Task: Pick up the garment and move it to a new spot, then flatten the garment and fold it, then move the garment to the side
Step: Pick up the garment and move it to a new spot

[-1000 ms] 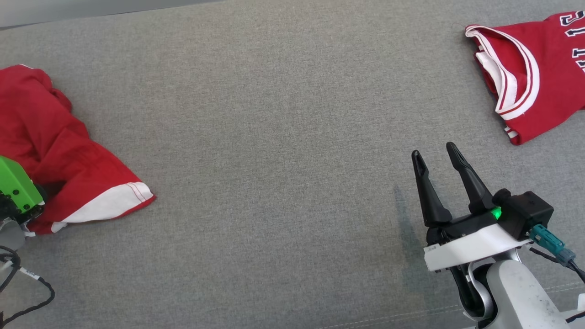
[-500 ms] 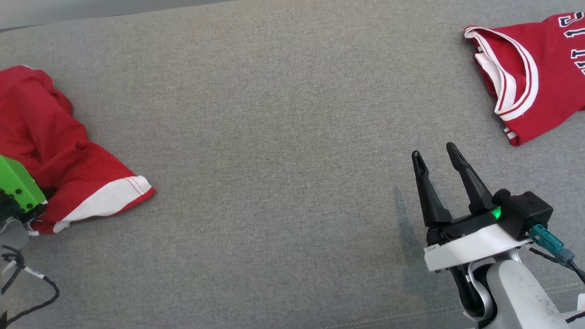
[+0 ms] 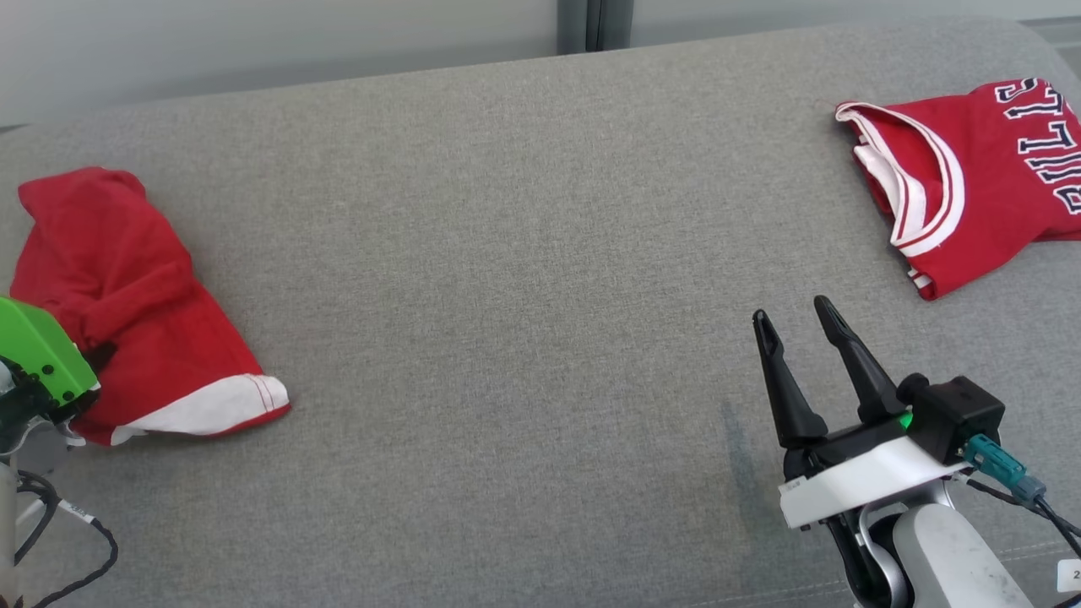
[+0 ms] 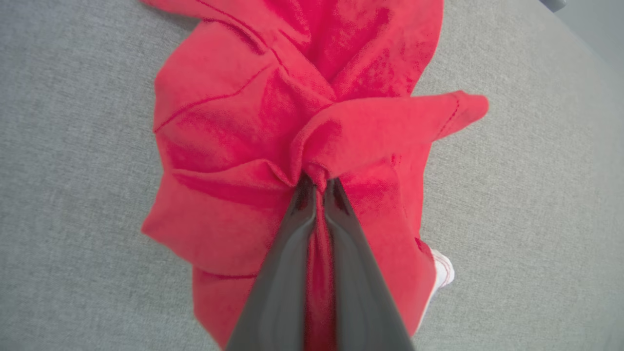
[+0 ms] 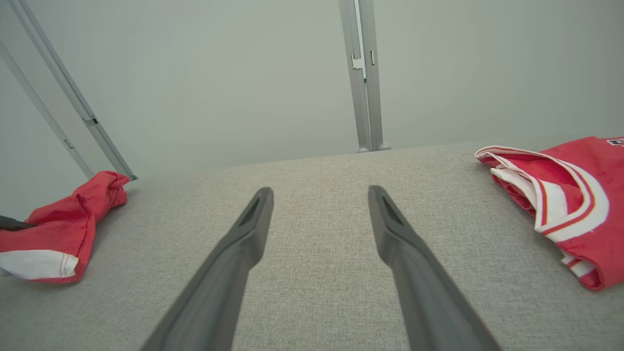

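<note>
The garment is a crumpled red piece with a white hem, lying at the left of the grey cushion. My left gripper is shut on a pinched fold of it near its middle, and the red cloth bunches around the fingertips. In the head view the green wrist block sits at the garment's near left edge. My right gripper stands open over bare cushion at the lower right, holding nothing. From the right wrist, the garment lies far to the left of the open right gripper.
A second red jersey with white trim and lettering lies at the back right; it also appears as the jersey right of my right fingers. The cushion's back edge meets a pale wall with a metal post. A black cable hangs lower left.
My left gripper has closed on the garment, and the cloth has drawn together around it. The head camera has tilted up, bringing the wall into view. The right arm has moved a little.
</note>
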`<state>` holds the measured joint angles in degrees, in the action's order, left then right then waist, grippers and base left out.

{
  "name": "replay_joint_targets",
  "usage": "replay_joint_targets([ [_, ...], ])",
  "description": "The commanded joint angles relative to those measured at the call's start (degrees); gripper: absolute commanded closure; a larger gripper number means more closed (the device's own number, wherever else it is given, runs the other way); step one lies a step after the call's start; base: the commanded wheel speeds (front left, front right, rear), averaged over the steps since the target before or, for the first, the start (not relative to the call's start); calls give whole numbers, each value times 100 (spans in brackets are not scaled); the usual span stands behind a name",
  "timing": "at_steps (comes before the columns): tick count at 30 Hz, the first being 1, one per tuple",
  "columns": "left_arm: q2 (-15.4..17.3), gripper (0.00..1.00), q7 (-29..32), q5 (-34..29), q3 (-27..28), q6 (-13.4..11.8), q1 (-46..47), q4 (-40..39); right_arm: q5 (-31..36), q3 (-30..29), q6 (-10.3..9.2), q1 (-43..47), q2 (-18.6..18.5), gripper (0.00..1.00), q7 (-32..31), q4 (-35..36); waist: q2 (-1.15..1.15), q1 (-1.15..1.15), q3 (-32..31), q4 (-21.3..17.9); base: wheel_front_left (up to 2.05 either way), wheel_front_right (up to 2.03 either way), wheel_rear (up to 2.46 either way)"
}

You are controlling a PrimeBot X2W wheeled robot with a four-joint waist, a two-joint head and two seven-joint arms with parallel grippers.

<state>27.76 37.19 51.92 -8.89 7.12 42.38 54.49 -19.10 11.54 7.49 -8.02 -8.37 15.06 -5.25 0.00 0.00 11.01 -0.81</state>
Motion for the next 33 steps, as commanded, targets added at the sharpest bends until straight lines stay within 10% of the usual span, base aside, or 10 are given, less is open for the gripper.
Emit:
replay_joint_targets([
  [1, 33, 100, -46, 84, -13, 40, -128, -137, -34, 0, 0, 118, -38, 0, 20, -28, 0, 0, -272, -8, 0, 0, 0],
  [15, -16, 100, -114, 406, -691, 42, -1003, -2357, -192, 8, 0, 502, -81, 0, 20, -87, 0, 0, -930, -229, 0, 0, 0],
  [33, -1445, 100, -995, -248, -1507, -417, -898, -2810, -168, 163, 0, 290, -119, 0, 19, -94, 0, 0, -784, -1381, 0, 0, 0],
])
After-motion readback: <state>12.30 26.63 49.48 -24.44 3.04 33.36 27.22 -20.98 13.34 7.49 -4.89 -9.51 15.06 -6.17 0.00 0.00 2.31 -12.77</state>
